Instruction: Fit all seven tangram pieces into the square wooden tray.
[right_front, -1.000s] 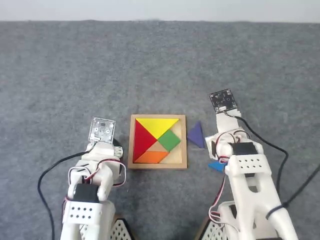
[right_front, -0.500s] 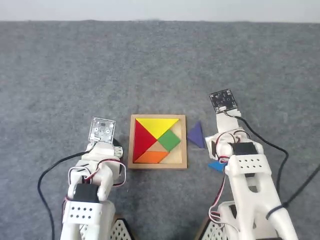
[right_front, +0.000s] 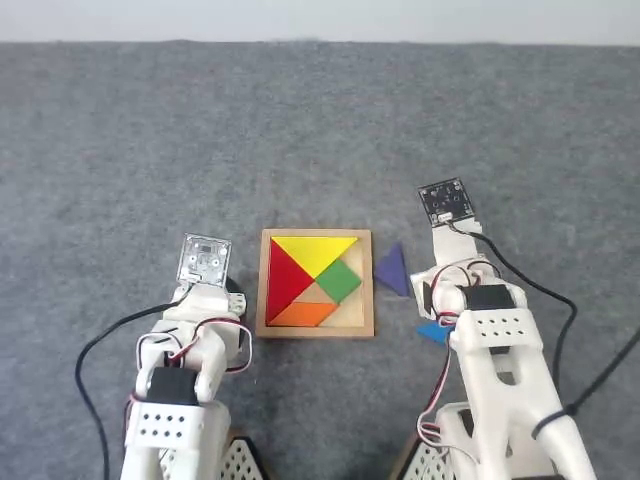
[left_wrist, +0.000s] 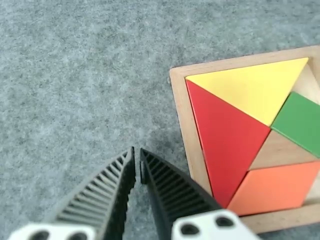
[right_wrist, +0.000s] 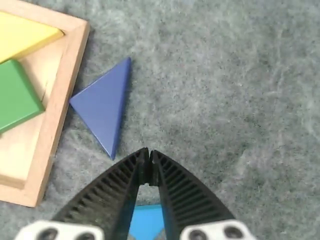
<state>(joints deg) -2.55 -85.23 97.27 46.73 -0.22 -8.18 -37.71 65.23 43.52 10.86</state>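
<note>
Beneath everything, a grey felt mat (right_front: 150, 150): soft and fibrous, likely to grab a thin edge and send a fingertip skidding over a piece instead of under it.

At its centre, between the 2 arms, the square wooden tray (right_front: 367, 300), loose on the felt. Could shift or turn if a piece gets pressed against its rim.

Inside, 4 pieces seated: red triangle (right_front: 285, 280), yellow triangle (right_front: 314, 252), orange parallelogram (right_front: 302, 314), green square (right_front: 340, 280), with bare wood left along the right side. Could jam there with a piece rotated wrong, or lever a neighbour out.

Just outside the right rim, flat on the felt, a dark blue triangle (right_front: 392, 268). Low, hard to pinch, apt to slide away.

Under the right arm, a light blue piece (right_front: 432, 332), partly hidden. Cannot find a 7th.

Left gripper (left_wrist: 136, 151): tips almost together, nothing held, over felt beside the tray's left rim.

Right gripper (right_wrist: 149, 151): tips touching, nothing held, close to the dark blue triangle's corner. Needs spreading before descent, else would only shove the piece.
</note>
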